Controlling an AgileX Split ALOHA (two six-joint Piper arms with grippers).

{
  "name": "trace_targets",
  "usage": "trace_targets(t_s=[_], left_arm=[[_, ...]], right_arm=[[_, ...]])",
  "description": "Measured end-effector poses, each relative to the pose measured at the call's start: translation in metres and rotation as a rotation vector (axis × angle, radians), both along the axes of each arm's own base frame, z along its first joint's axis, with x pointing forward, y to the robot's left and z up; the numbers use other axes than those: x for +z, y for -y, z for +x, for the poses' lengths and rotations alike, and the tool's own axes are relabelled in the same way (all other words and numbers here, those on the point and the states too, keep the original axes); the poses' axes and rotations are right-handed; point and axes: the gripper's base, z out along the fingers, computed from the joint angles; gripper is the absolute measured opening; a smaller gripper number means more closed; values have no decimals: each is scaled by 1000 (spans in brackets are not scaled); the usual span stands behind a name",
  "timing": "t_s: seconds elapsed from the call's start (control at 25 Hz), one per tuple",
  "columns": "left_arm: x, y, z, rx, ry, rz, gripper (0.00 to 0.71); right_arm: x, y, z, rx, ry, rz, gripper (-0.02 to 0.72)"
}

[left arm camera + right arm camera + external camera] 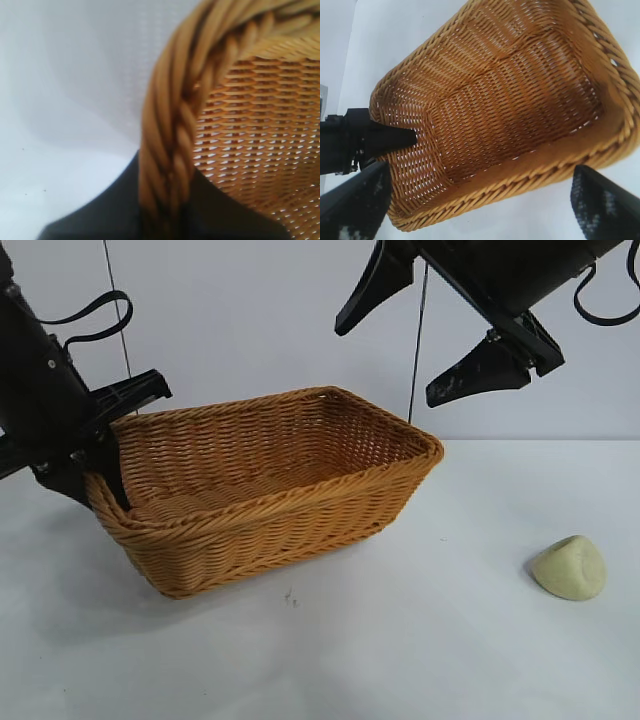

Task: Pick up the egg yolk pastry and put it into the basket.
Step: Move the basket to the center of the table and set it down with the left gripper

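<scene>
With left gripper (105,475) fingers pinching the basket (300,505) rim and right gripper (425,340) fingers hanging open, the basket is risking tipping while the egg yolk pastry (570,568) is lying untouched on the tabletop (420,640).

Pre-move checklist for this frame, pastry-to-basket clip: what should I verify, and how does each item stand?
1. Egg yolk pastry lies free on the table: ok.
2. Pastry in the basket: not ok, the basket holds nothing.
3. Left claw clear of the basket: not ok, shut on its rim at the left end.
4. Right claw open and holding nothing, above the basket: ok.
5. Basket resting flat: cannot tell.
</scene>
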Motion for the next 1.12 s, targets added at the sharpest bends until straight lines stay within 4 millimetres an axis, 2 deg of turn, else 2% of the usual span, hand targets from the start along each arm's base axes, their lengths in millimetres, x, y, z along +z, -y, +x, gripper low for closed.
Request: trace_targets(t_s=[0.16, 0.32, 0.84, 0.96, 1.12], left_arm=[[7, 7, 16, -211, -3, 29, 81], [17, 13, 19, -369, 0, 8, 81], [17, 15, 22, -436, 45, -5, 81], [10, 16, 24, -435, 35, -5, 81], [-17, 17, 27, -434, -31, -4, 81]], right_arm=[[0, 0, 0, 1, -1, 0, 695], [0, 0, 0, 1, -1, 0, 695], [0, 0, 0, 1, -1, 0, 695], [0, 0, 0, 1, -1, 0, 695], [0, 0, 0, 1, -1, 0, 695]])
